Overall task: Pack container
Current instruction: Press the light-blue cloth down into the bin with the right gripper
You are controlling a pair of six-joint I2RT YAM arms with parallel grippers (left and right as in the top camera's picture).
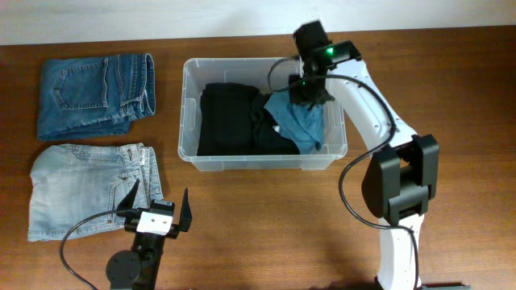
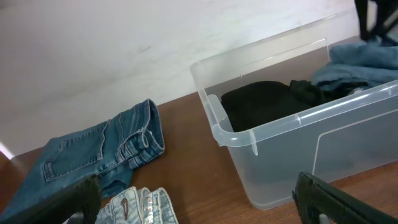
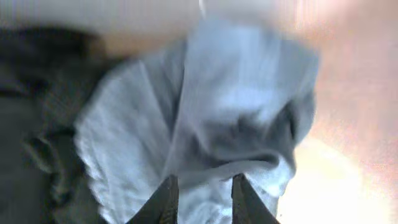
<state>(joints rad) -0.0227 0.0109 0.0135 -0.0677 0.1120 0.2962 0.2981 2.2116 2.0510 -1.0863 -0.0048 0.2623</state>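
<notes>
- Tabletop (image 1: 266, 217): brown wood, with lots of bare room along the front and right for either arm to swing through.
- Container (image 1: 258, 163): clear bin at the back middle, long side facing the robot. The left half of its floor is mostly covered already, so I'd say the packing is partway done.
- Light jeans (image 1: 85, 189): folded flat at front left, just beside the left arm, so probably an easy next pick.
- Dark jeans (image 1: 95, 95): folded behind them, left of the bin with a small gap to its wall.
- Black clothes (image 1: 227, 119): lying low inside the bin, under the rim.
- Blue cloth (image 1: 297, 119): piled in the right end and riding up near the rim, so it likely needs pushing down or it could snag the edge.
- Right end effector (image 3: 204, 186): over the bin's right end, fingers close together with blue cloth lying below them. The view is blurry but it looks like nothing is pinched.
- Left end effector (image 1: 158, 201): fingers spread wide and holding nothing, parked at the front.
</notes>
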